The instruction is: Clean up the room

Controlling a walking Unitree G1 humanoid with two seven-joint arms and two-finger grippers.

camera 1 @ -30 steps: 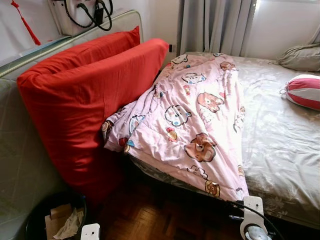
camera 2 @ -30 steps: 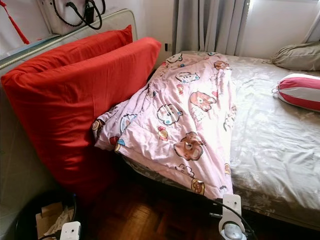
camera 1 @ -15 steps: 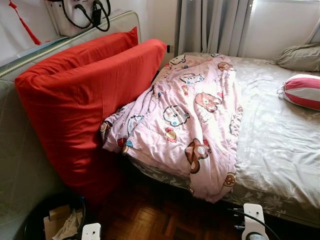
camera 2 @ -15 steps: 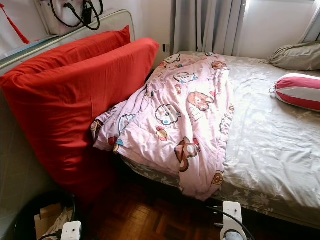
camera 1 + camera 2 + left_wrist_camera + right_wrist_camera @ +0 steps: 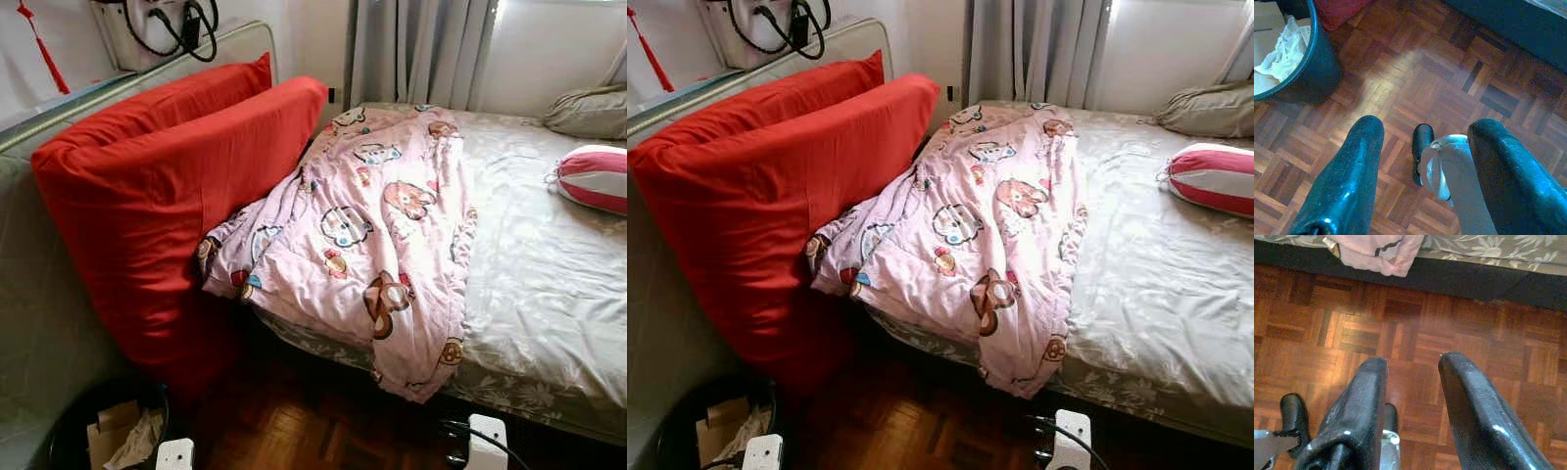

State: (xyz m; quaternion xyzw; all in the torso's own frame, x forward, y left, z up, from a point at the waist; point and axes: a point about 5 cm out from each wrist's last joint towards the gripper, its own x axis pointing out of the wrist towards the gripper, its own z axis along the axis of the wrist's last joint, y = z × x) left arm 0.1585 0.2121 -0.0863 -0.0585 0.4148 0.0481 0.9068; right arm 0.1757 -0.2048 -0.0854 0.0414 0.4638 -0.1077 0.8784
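Right gripper parted, empty, above parquet floor — pink quilt at 12 o'clock, draped over bed edge. Left gripper likewise parted — bin nearby.

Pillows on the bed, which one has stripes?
The red and white striped pillow at the bed's right edge. The big folded red mattress on the left is plain, and the grey pillow behind the striped one is unstriped.
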